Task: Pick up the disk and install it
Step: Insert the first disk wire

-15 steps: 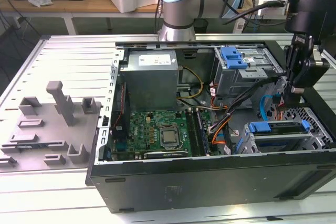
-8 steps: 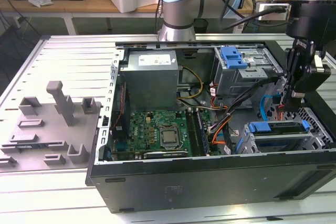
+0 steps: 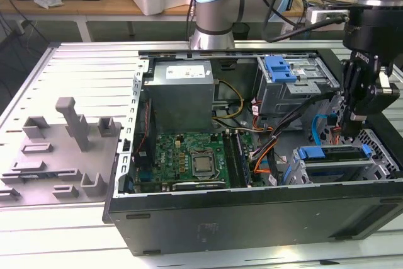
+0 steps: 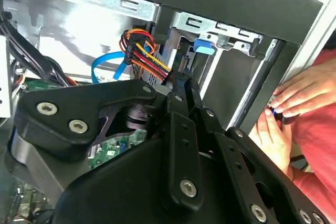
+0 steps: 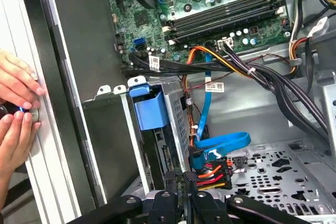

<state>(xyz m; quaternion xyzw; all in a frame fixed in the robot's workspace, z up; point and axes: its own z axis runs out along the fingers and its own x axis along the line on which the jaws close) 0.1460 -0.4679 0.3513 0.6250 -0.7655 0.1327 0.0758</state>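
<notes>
Nearest in the exterior view is the black wall of the open PC case (image 3: 252,218), which lies on its side on the slatted metal surface (image 3: 63,237). Just behind that wall, in the case's near corner on the exterior view's right, the disk (image 3: 337,154) sits on edge down in a drive cage, with blue rail at both ends. The tool (image 3: 353,119) hangs right over the cage's far side. In the first wrist view its fingers (image 5: 171,183) sit together with barely any gap and a power plug pinched between them. The plug (image 5: 211,173) has orange, red and black wires, and beside it is a looped blue cable (image 5: 220,142). A person's hands (image 5: 16,111) are at the surface just outside the case. Further in comes the motherboard (image 3: 189,159), then the grey power supply (image 3: 179,96), plus a metal drive bay (image 3: 302,89) with a blue latch (image 3: 280,68) at the far corner. Grey fixture blocks (image 3: 69,133) sit near the surface's edge on the exterior view's left. The arm's base (image 3: 214,11) stands past the case.
</notes>
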